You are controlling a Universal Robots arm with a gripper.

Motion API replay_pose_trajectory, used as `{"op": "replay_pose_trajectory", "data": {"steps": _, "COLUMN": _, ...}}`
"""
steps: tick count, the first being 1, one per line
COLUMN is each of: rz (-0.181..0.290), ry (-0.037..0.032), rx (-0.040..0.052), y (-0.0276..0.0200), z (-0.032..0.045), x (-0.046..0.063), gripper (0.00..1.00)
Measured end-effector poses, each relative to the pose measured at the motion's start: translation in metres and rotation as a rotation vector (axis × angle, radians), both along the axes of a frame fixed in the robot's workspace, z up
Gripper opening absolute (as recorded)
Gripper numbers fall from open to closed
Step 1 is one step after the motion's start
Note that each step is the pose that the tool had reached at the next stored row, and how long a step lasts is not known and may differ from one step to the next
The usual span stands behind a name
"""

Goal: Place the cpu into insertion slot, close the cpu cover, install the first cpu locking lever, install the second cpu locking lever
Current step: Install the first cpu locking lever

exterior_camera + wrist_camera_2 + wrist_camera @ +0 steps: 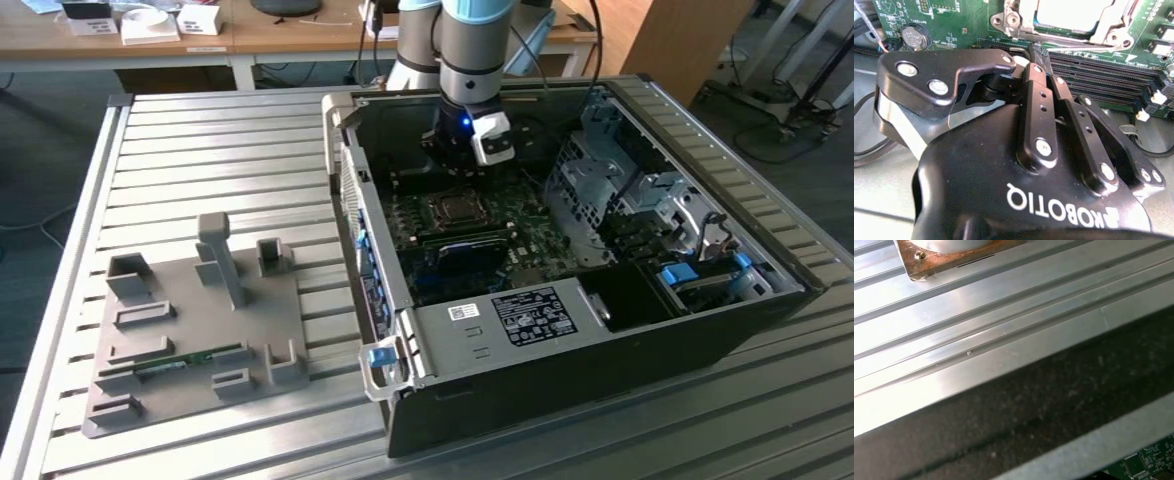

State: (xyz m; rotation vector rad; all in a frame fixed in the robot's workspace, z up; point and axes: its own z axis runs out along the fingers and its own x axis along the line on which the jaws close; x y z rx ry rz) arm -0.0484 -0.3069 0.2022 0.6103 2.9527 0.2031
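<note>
1. While the gripper (1036, 49) hangs over the green board (954, 21), its fingers (1036, 105) are pinched together, nothing visible between them.
2. The cpu (1074, 9) sits framed by the cpu cover (1109, 31), just beyond the fingertips, not touching.
3. Exterior view: insertion slot (454, 210) mid-frame, gripper just above.

White brand lettering, upside down, on end effector (1037, 52) body, second wrist view. Black-and-white sticker (534, 312) on grey metal bracket (447, 345), exterior view: print illegible.

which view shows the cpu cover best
The second wrist view: the cover is close, though cut off at the picture's edge. The exterior view has it whole but small. The first wrist view faces the table.
</note>
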Motion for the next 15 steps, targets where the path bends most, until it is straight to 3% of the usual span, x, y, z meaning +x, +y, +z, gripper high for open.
{"op": "replay_pose_trajectory", "data": {"steps": 15, "rz": 0.000, "ry": -0.0002, "rx": -0.0055, "y": -0.0018, "z": -0.0050, "x": 0.0025, "gripper": 0.11}}
